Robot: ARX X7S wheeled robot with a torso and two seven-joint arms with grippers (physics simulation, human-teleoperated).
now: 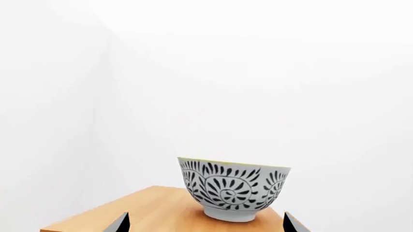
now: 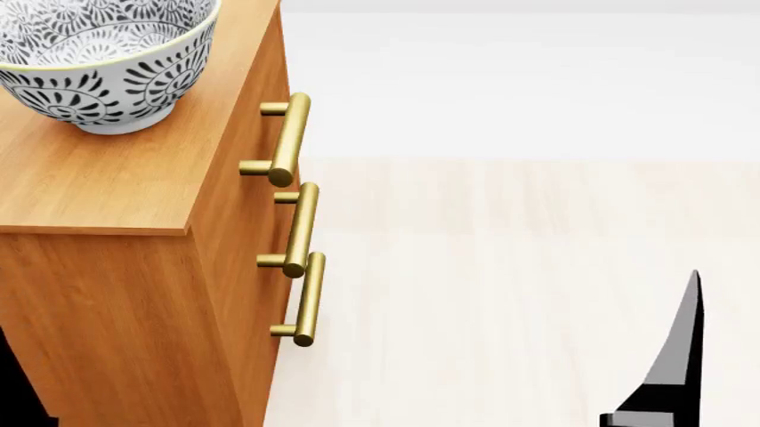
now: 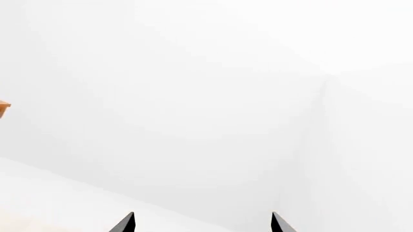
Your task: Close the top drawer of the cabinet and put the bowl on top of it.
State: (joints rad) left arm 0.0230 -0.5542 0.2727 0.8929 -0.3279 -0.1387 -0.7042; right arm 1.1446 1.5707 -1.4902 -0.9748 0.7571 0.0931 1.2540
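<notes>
Bowl (image 2: 101, 62) atop cabinet (image 2: 107, 178), top drawer (image 2: 244, 133) closed, both pincers spread, empty

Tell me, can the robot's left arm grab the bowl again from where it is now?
Probably yes. The left gripper is open, its fingertips spread wider than the bowl, which sits upright on the cabinet top straight ahead. Nothing shows between them, so moving forward should reach it.

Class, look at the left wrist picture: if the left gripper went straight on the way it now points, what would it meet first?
Probably the bowl standing on the cabinet, centred ahead of the open left gripper; how far ahead is unclear.
</notes>
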